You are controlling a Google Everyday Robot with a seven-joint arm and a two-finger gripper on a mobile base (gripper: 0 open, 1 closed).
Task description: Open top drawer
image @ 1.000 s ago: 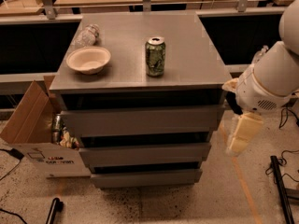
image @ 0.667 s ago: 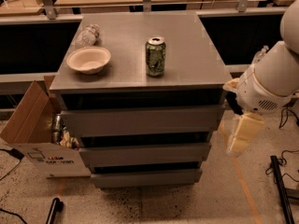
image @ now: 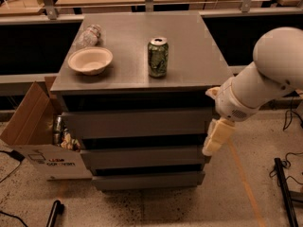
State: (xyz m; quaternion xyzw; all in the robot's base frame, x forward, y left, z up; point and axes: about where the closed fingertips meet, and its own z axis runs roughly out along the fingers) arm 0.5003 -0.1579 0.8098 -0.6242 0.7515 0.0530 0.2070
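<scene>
The top drawer (image: 137, 123) is the uppermost of three flat grey handleless fronts in a grey cabinet (image: 142, 82). Its front sits under the cabinet top with a dark gap above it, and none of its interior shows. My gripper (image: 215, 137) is cream-coloured and hangs point-down from the white arm (image: 265, 79) at the cabinet's right front corner. It is level with the lower edge of the top drawer and the gap below it, right at the drawer's right end. I cannot tell whether it touches the drawer.
On the cabinet top stand a green can (image: 157, 56), a beige bowl (image: 90, 60) and a crumpled clear bottle (image: 88, 35). An open cardboard box (image: 35, 136) of cans sits on the floor at the left. Cables and a black bar (image: 284, 188) lie at the right.
My gripper and arm have moved left, from beside the cabinet to its right front corner. The drawers and the things on top have not moved.
</scene>
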